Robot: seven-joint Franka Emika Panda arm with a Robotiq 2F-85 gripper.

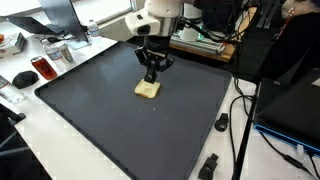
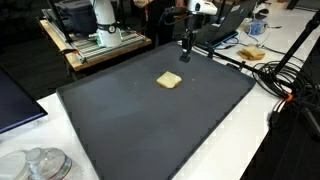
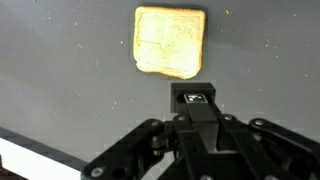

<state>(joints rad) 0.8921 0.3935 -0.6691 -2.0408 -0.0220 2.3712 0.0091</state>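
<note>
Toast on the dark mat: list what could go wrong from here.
The gripper is only slightly open, its tip beside the toast, not astride it; lowering like this would likely shove the slice across the mat instead of gripping it. Pale specks dot the mat, so a hard pinch might crumble the toast.

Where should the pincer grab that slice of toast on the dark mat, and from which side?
Probably from straight above, across two opposite crust edges of the toast: it lies flat on the mat, so only its thin edges offer purchase. The slightly open pincer must open wider first.
</note>
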